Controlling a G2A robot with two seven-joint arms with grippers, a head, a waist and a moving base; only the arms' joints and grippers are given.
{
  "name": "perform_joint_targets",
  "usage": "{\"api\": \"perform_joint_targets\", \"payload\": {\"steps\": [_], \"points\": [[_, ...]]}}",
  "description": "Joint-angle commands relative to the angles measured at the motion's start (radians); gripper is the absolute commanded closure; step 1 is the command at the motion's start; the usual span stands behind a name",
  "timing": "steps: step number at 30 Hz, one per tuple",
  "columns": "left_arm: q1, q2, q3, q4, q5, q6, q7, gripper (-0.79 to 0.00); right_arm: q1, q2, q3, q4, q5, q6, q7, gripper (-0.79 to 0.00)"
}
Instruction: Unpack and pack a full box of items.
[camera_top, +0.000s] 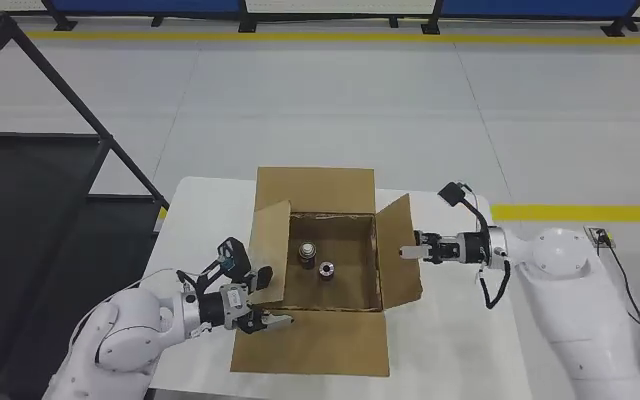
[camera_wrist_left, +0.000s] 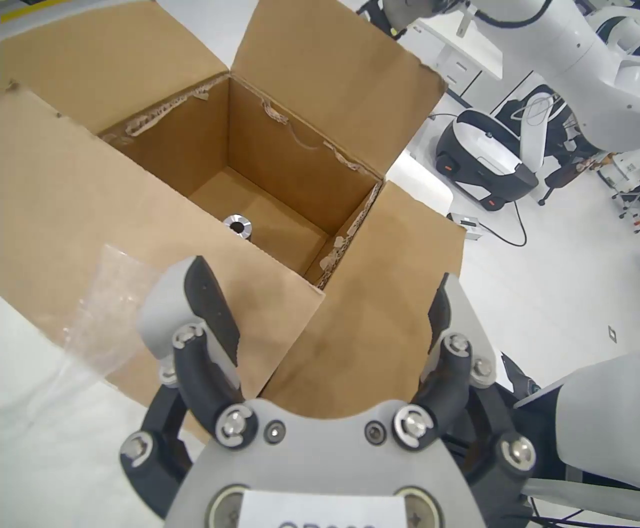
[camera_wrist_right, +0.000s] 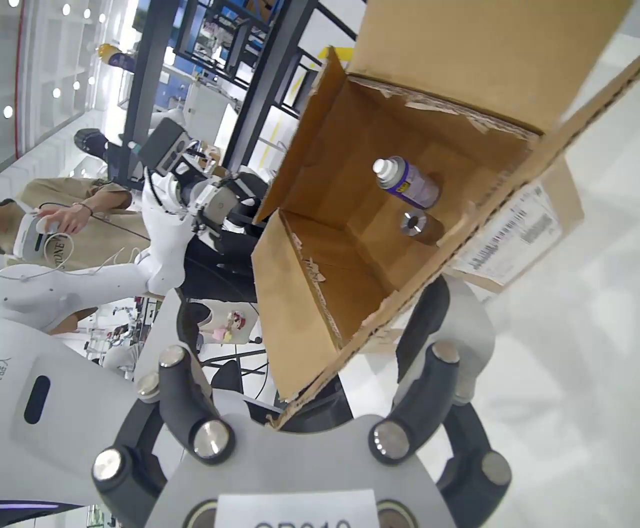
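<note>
An open cardboard box (camera_top: 320, 190) stands in the middle of the white table (camera_top: 200, 215), its front and back flaps folded outward, the left and right ones partway up. Inside stand a spray can with a white cap (camera_top: 308, 254) (camera_wrist_right: 406, 180) and a short metal cylinder (camera_top: 326, 269) (camera_wrist_left: 237, 224) (camera_wrist_right: 414, 223). My left gripper (camera_top: 270, 297) (camera_wrist_left: 325, 310) is open at the box's near left corner, its fingers (camera_wrist_left: 210, 300) straddling the flaps there. My right gripper (camera_top: 408, 252) (camera_wrist_right: 320, 325) is open at the right flap (camera_top: 398, 250), whose edge runs between its fingers (camera_wrist_right: 445, 310). A clear plastic bag (camera_wrist_left: 100, 310) lies on the flap beside my left gripper.
A black metal frame (camera_top: 60, 150) stands left of the table. A printed label (camera_wrist_right: 520, 230) sits on the box's outer right wall. Bare table shows on both sides of the box.
</note>
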Motion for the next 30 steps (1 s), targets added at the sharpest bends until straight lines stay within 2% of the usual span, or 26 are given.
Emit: {"api": "perform_joint_targets", "payload": {"steps": [1,6,12,19,30], "points": [[-0.011,0.0,0.016,0.01,0.004,0.008,0.0,-0.785,0.015,-0.003,-0.039,0.004,0.062,-0.009,-0.009,-0.785],[-0.034,0.0,0.052,0.032,0.013,0.01,0.001,-0.785,0.09,-0.03,-0.164,0.074,0.151,-0.061,-0.061,-0.785],[-0.047,0.002,0.071,0.059,0.008,0.008,0.012,-0.785,0.187,-0.08,-0.31,0.23,0.187,-0.108,-0.11,-0.785],[-0.069,0.003,0.1,0.1,0.002,0.002,0.02,-0.785,0.249,-0.13,-0.42,0.377,0.102,-0.155,-0.225,-0.785],[-0.092,0.008,0.127,0.14,-0.005,-0.015,0.02,-0.785,0.308,-0.185,-0.509,0.516,0.032,-0.193,-0.302,-0.785]]}}
